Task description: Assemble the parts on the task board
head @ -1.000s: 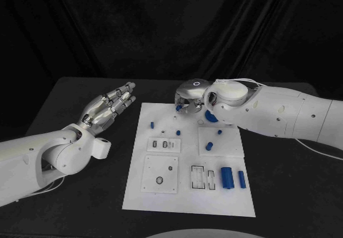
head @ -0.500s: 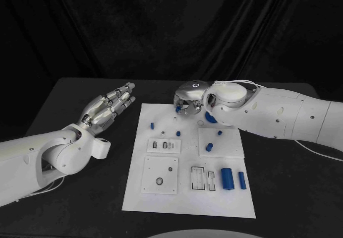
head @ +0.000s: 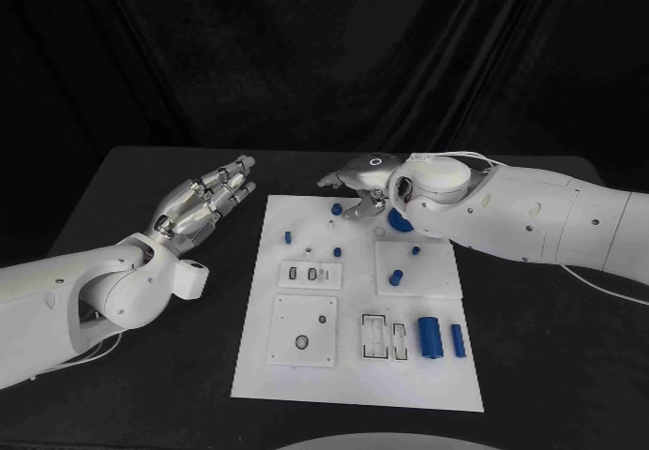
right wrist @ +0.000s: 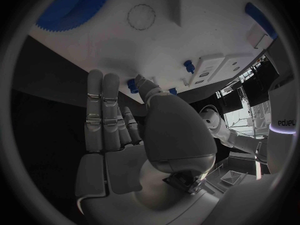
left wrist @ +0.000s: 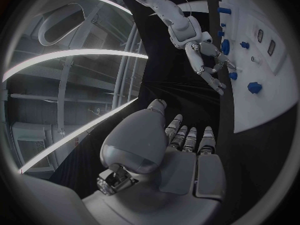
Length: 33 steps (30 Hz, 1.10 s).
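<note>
Head view: right hand [head: 354, 184], fingers spread and empty, hovers over small, rigid, light blue plastic peg [head: 336, 209] at white task board [head: 354, 375]'s far edge; a fingertip pinch at the peg's sides looks best; left hand [head: 205, 204] flat, empty.

R hand [right wrist: 134, 135] is lying w/ fingers [right wrist: 103, 112] extended straight and close together, thumb [right wrist: 145, 87] alongside; nothing is sitting in its grasp. Fingertips are reaching over the black table [right wrist: 50, 85] toward the edge of the white task board [right wrist: 156, 50]. A large blue toothed gear [right wrist: 74, 7] is lying on the board near its edge. A faint circular outline [right wrist: 141, 16] is showing on the board beside the gear. Small blue pegs [right wrist: 187, 65] are standing on the board beyond the thumb; another blue part [right wrist: 133, 84] is sitting just beside the thumb tip, contact unclear. A blue elongated part [right wrist: 261, 19] is lying farther along the board.
</note>
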Tool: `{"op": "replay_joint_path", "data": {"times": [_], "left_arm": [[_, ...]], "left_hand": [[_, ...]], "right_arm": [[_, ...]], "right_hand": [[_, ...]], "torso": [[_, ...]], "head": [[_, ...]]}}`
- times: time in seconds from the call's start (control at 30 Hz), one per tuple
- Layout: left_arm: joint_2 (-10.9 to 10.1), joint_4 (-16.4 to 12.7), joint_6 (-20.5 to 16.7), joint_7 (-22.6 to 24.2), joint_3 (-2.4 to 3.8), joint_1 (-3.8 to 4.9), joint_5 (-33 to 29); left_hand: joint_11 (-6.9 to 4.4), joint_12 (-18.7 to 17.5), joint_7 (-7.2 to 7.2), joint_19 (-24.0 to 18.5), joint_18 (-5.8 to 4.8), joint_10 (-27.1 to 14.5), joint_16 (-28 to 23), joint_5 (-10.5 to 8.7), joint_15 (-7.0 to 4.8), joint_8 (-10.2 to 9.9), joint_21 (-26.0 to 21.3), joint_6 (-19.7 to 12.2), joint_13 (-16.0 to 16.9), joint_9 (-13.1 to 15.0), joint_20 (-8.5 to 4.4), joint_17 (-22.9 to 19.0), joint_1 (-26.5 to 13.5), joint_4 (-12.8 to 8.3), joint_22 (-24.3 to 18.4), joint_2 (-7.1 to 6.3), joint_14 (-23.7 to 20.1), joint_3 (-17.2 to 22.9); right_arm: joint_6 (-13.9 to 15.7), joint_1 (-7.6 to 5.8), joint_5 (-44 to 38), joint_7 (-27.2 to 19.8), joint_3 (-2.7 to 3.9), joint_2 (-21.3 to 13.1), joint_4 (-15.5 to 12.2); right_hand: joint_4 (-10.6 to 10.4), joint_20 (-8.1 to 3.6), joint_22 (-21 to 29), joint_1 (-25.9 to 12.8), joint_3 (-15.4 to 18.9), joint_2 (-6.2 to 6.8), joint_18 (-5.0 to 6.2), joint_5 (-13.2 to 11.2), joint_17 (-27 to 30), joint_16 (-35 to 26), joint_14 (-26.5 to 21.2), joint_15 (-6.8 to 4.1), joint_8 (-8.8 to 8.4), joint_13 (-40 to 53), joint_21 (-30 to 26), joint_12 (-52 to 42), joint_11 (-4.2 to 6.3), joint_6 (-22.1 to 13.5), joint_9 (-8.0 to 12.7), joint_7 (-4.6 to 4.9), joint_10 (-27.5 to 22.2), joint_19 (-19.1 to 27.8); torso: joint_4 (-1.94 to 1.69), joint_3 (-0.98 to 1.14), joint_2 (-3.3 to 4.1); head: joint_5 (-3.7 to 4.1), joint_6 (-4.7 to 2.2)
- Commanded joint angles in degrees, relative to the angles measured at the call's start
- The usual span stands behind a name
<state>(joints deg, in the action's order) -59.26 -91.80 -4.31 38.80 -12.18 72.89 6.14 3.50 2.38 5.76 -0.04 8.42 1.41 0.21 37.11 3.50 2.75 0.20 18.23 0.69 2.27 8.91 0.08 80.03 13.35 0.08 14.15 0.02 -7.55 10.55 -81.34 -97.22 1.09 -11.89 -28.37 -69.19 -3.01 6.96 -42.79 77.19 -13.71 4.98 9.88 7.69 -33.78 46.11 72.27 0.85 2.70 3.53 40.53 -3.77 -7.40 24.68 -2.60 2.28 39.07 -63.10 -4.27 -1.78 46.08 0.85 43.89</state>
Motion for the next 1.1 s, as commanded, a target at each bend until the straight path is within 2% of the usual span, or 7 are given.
{"op": "replay_joint_path", "data": {"times": [0.03, 0.2, 0.43, 0.77, 1.03, 1.07, 1.1], "left_arm": [[-0.1, 0.0, 0.9, 5.5, 0.05, 0.13, -0.3], [-0.5, -0.1, 0.8, 5.5, 0.05, 0.13, -0.3], [-1.1, -0.3, 0.6, 5.5, 0.04, 0.12, -0.3], [-1.1, -0.2, 0.8, 5.5, 0.03, 0.11, -0.3], [-1.0, 0.0, 1.1, 5.5, 0.03, 0.10, -0.3], [-1.0, 0.0, 1.1, 5.5, 0.03, 0.10, -0.3], [-0.9, 0.0, 1.2, 5.5, 0.03, 0.09, -0.3]], "left_hand": [[0.53, 0.1, -0.03, 0.1, 1.00, -0.1, -0.2, 0.21, 0.23, 0.3, -0.1, 0.4, 0.1, 0.1, 0.36, -0.1, 0.2, 0.0, 0.0, 0.35, 0.0, 0.3], [0.53, 0.1, -0.03, 0.1, 1.00, -0.1, -0.2, 0.21, 0.23, 0.3, -0.1, 0.4, 0.1, 0.1, 0.36, -0.1, 0.2, 0.0, 0.0, 0.35, 0.0, 0.3], [0.58, 0.2, 0.02, 0.1, 1.03, 0.0, -0.2, 0.21, 0.23, 0.4, -0.1, 0.5, 0.1, 0.1, 0.41, -0.1, 0.2, 0.0, 0.0, 0.34, 0.0, 0.3], [0.71, 0.3, 0.13, 0.1, 1.16, 0.0, -0.2, 0.29, 0.07, 0.4, -0.1, 0.6, 0.1, 0.1, 0.49, -0.1, 0.2, -0.1, 0.0, 0.28, 0.0, 0.4], [0.82, 0.3, 0.20, 0.2, 1.24, 0.1, -0.2, 0.34, 0.11, 0.4, -0.1, 0.5, 0.1, 0.1, 0.54, -0.1, 0.2, -0.2, 0.0, 0.28, 0.0, 0.5], [0.87, 0.4, 0.23, 0.2, 1.27, 0.1, -0.2, 0.35, 0.14, 0.4, -0.1, 0.5, 0.1, 0.1, 0.58, -0.1, 0.3, -0.2, 0.0, 0.29, 0.0, 0.6], [0.87, 0.4, 0.23, 0.2, 1.27, 0.1, -0.2, 0.35, 0.14, 0.4, -0.1, 0.5, 0.1, 0.1, 0.58, -0.1, 0.3, -0.2, 0.0, 0.29, 0.0, 0.6]], "right_arm": [[4.9, 0.07, 0.2, -0.2, 0.02, -0.9, -0.3], [10.3, -0.94, 1.3, -2.2, 0.02, -3.5, -2.8], [8.2, -4.20, 1.9, -0.7, 0.02, -10.6, -11.5], [4.6, -5.21, 2.1, 0.8, 0.00, -19.4, -17.8], [2.1, -3.44, 2.6, 3.4, -0.01, -21.8, -17.6], [1.9, -3.22, 2.6, 3.8, -0.01, -21.9, -17.6], [1.8, -3.01, 2.6, 4.2, -0.01, -22.0, -17.5]], "right_hand": [[-0.4, -0.04, 0.0, -0.2, 0.7, -0.43, 0.56, -0.4, 0.1, -0.3, -0.8, -0.05, -0.13, 0.1, -0.6, -0.1, 0.28, -0.4, 0.0, -0.07, -0.4, 0.5], [-1.2, -0.07, 0.0, 0.0, 1.4, -0.99, 0.53, -0.2, 0.3, -0.4, -1.5, -0.09, 0.46, 0.5, -1.4, -1.9, 0.39, 2.3, -0.3, 0.91, 1.4, 0.9], [-1.9, -0.34, -0.5, 0.3, 2.4, -2.59, 0.60, 0.0, 0.9, -0.2, -0.2, -0.39, 3.99, 0.8, -2.2, -7.3, 0.70, 19.1, -2.1, 3.03, 8.2, -0.6], [-2.0, -0.65, -1.0, 1.1, 2.0, -3.48, 0.59, 0.6, 1.4, -0.5, 0.2, -0.70, 4.32, 0.8, -3.0, -9.9, 1.34, 22.7, -2.2, 3.58, 13.5, -1.3], [-3.7, -2.20, 0.3, -0.3, 3.9, -1.31, 0.65, -1.5, 2.5, -4.1, -0.2, -2.52, 2.46, 18.1, -7.5, -35.2, 5.88, 23.4, -1.7, 2.82, 23.1, -0.8], [-4.0, -2.63, -0.3, -0.7, 4.6, -0.98, 0.13, -1.9, -4.1, 1.6, 2.4, -3.12, 2.25, 27.4, -7.0, -45.0, 6.49, 23.5, -1.8, 2.29, 22.3, -2.1], [-5.0, -4.28, -11.4, -1.9, 5.5, -1.08, -2.31, -2.4, -33.4, 26.5, 11.6, -4.07, 2.17, 60.1, 6.4, -70.6, 7.24, 23.8, -2.2, 1.66, 35.4, -8.9]], "torso": [[-0.01, 0.00, 0.01], [0.03, 0.02, 0.01], [0.01, 0.02, 0.00], [0.07, -0.03, -0.04], [0.02, 0.03, 0.00], [0.07, 0.06, 0.01], [0.03, 0.05, 0.01]], "head": [[-0.12, 0.03], [0.25, -0.02], [1.02, 0.21], [0.66, 0.35], [0.96, 0.43], [0.92, 0.48], [0.93, 0.51]]}}
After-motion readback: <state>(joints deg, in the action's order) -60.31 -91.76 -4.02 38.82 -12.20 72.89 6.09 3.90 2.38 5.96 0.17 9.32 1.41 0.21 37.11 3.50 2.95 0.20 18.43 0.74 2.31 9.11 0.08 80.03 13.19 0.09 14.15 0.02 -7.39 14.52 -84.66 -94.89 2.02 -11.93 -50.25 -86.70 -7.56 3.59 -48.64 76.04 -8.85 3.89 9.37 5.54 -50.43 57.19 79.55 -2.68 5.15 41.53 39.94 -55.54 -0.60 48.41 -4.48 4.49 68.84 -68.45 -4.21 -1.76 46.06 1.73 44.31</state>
